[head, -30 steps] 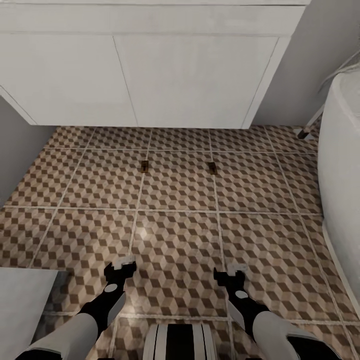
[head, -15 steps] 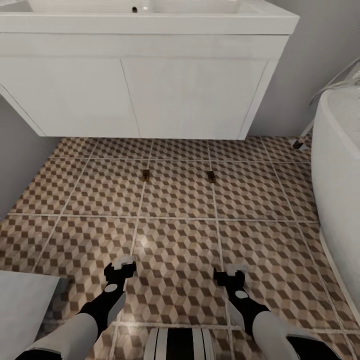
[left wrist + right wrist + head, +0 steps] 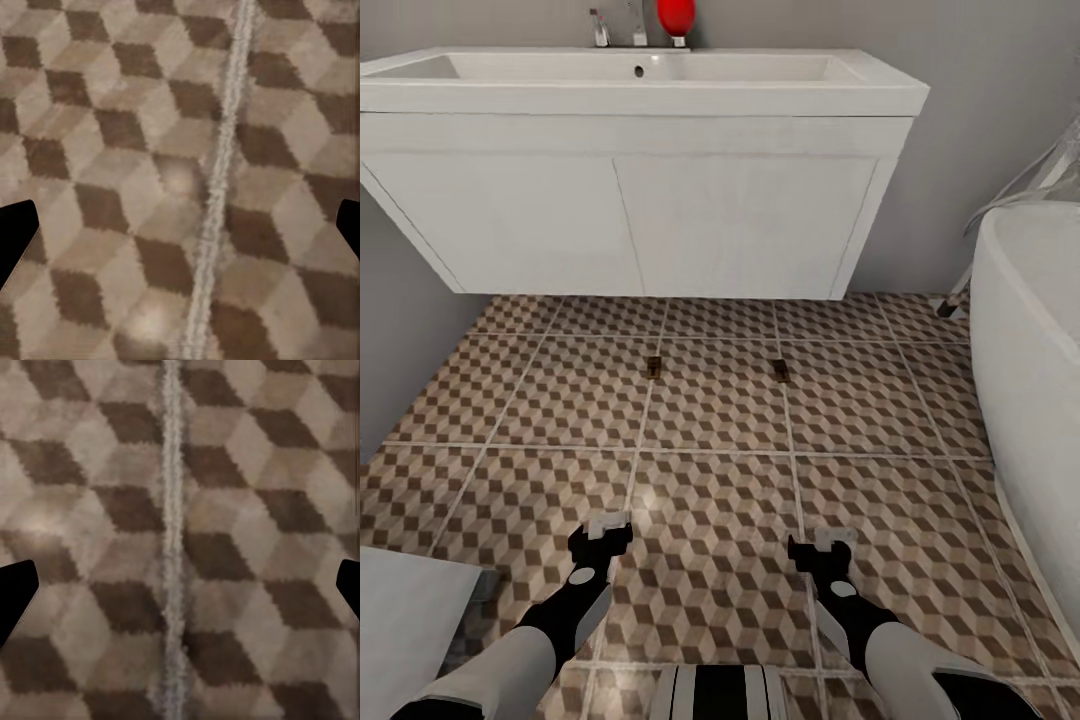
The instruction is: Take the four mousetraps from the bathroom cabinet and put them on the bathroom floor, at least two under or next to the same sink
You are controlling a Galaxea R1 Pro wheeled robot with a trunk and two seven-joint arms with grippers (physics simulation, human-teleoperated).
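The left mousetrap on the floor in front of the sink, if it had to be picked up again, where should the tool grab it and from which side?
Judging by its pose, come straight down from above: the left mousetrap lies flat on the bathroom floor, so only its thin edges offer purchase. Pinch across the narrow width, on the long edges. The right mousetrap lies well apart, so nothing crowds the approach. Finer detail is too small to tell.
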